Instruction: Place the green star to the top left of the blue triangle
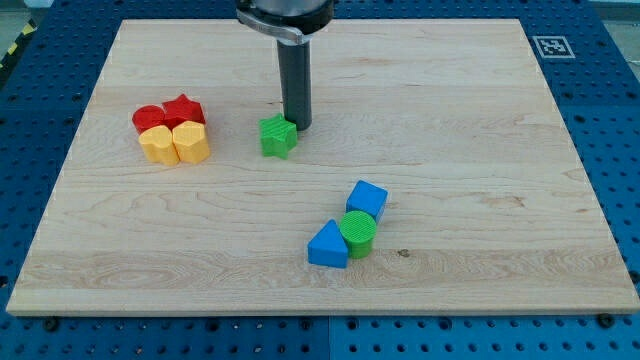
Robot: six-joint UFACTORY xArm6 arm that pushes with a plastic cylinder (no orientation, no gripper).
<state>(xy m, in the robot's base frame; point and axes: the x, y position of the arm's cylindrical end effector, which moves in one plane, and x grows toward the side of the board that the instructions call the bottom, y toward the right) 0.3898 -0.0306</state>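
My tip (298,126) rests against the upper-right side of the green star (278,136), which sits just above the frame's centre-left on the worktop (480,150). The blue triangle (328,246) lies well apart toward the lower right. The arm carries no hand, only a rod; the star already lies up-left of the triangle, so I judge a short nudge down-right would suffice.

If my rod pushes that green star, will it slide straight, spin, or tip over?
The green star sits low and flat on the wooden board, so it will probably slide, not tip. Its pointed outline gives my tip, at its upper right edge, an off-centre contact, so it may well spin. It looks like rigid, light plastic and should move easily.
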